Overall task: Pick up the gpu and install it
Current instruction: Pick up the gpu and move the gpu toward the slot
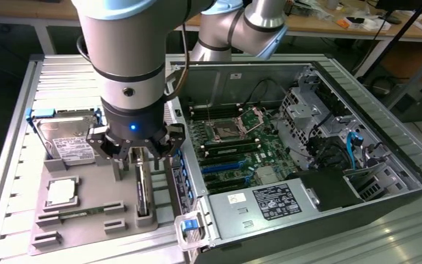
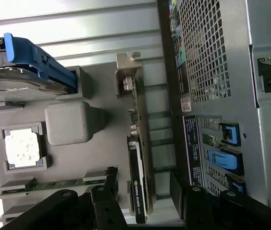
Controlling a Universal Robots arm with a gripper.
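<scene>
Scanning from the exterior view's left: hard drive parked in the grey holder tray, then the gpu standing on edge in its own slot of that tray. The gripper hangs right over it, jaws wide and straddling the card without pinching it. The open computer case sits further right, blue expansion slots bare. So nothing's picked up yet; grab and install are both left.

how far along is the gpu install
Nothing is finished: the gpu stands on edge in the grey tray. In hand: the open gripper straddles its top edge, not yet closed on it. Left: the grasp, the lift and seating it in the motherboard, whose blue slots hold no card.
</scene>
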